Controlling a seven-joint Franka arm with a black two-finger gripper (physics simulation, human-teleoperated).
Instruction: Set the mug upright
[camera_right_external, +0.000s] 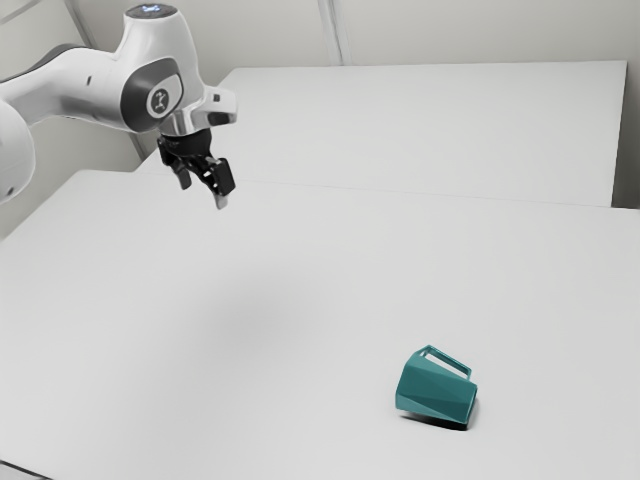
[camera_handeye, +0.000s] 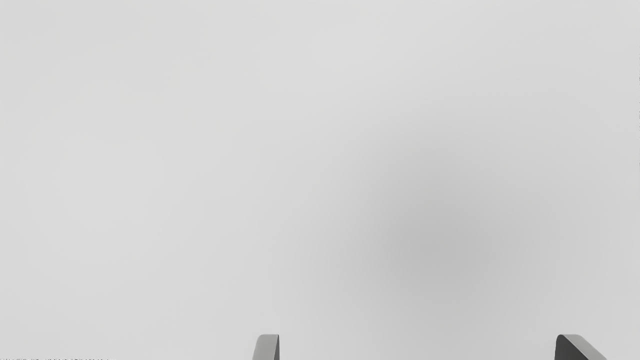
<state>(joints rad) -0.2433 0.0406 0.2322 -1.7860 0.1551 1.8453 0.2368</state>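
Teal mug (camera_right_external: 435, 388) lay on its side, handle (camera_right_external: 468, 372) up, on the white table (camera_right_external: 300, 310), near part, right of centre in the exterior view. Black gripper (camera_right_external: 203, 194) hung above the table at the exterior view's left, farther back, well apart from the mug. Fingers (camera_handeye: 267, 348) spread wide, nothing between them; gripper released.

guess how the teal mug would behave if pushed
The mug, lying on its side, looks stiff, so it would probably slide rather than bend. Its flat facets should resist easy rolling. Its smooth-looking walls may prove slippery.
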